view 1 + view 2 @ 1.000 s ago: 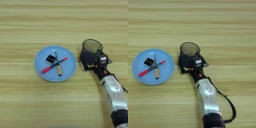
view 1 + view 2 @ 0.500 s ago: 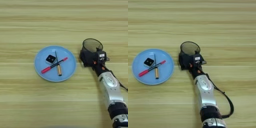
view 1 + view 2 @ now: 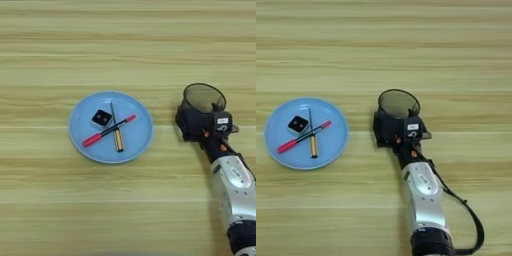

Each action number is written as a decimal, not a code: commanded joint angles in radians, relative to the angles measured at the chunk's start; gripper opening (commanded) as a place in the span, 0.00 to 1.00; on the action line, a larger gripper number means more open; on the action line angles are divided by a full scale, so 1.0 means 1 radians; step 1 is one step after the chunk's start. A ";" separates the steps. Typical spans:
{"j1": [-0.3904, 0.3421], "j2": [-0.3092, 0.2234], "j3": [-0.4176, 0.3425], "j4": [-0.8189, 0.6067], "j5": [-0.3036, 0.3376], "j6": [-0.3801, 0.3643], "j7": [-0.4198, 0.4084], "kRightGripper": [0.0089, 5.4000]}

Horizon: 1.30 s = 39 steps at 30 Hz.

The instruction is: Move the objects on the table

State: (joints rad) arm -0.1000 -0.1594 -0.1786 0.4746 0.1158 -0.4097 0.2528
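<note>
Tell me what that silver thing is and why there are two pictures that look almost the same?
The silver thing is a robot's right arm. At its end is a black gripper, which works like a hand. The two pictures come from two cameras on the robot's head, like two eyes looking down, so each sees the same wooden table from a slightly different spot. The gripper is right up against a black wire-mesh cup; I cannot tell whether its jaws are squeezing the cup. To the left is a blue plate. On it lie a pen with red ends, a second slim pen with a gold end crossing it, and a small black square block.
</note>
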 commanded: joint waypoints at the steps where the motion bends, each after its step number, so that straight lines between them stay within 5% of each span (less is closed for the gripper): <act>1: -0.012 -0.046 -0.033 0.002 0.007 -0.011 -0.014 0.87; 4: -0.012 -0.050 -0.037 0.021 0.006 -0.017 -0.019 0.87; 7: -0.016 -0.050 -0.035 0.033 -0.001 -0.025 -0.026 0.99; 16: 0.011 -0.044 -0.017 -0.020 -0.013 -0.019 -0.027 0.99; 39: 0.235 -0.036 -0.005 -0.410 0.013 0.116 -0.016 0.99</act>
State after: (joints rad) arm 0.1423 -0.1785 -0.1815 0.1386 0.1196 -0.2971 0.2353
